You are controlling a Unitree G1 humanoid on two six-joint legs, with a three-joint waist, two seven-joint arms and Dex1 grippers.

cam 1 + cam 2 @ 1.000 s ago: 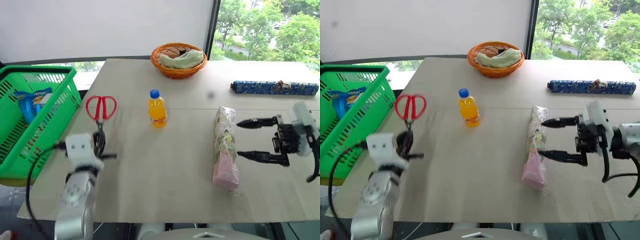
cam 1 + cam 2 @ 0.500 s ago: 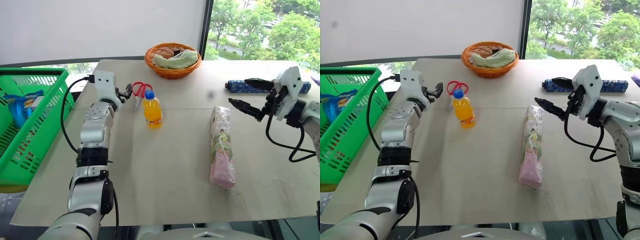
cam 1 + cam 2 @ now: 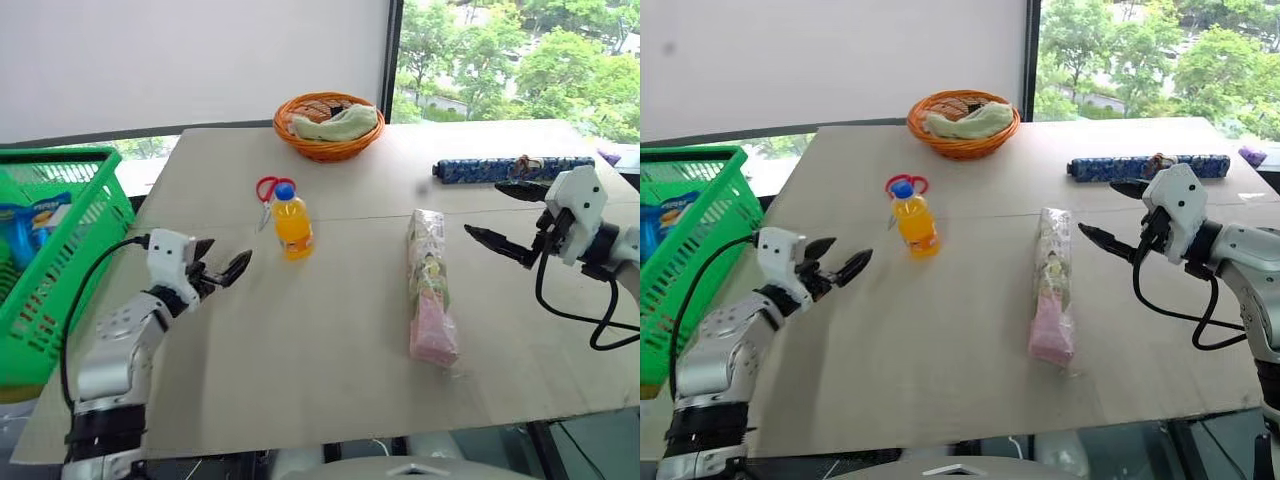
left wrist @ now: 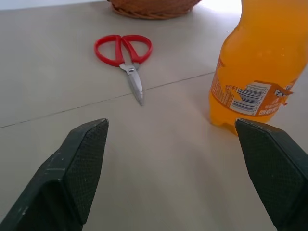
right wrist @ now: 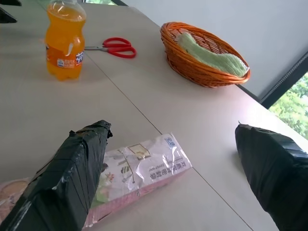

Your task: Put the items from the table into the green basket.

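My left gripper sits in the lower left of the head view with its two black fingers spread wide and nothing between them, touching neither the table nor any item; in its own wrist view the two pads frame bare tabletop, with the orange drink bottle just past one pad and the red-handled scissors lying flat farther off. My right gripper hovers at the right of the frame, likewise parted and empty, its tips just beside the upper end of the long clear-wrapped packet, which lies lengthwise at centre right. As I judge it, the step in hand is reaching for the bottle with the left, so I would slide forward low and level until the fingers straddle the bottle's body below the blue cap, square the pads to its round sides, and close gently so it does not tip or skid toward the scissors behind it. Then lift clear before swinging left to the green basket at the left edge, which already holds a blue packet, though I cannot make out what else lies in it. Several items are on the table, so most of the task remains.
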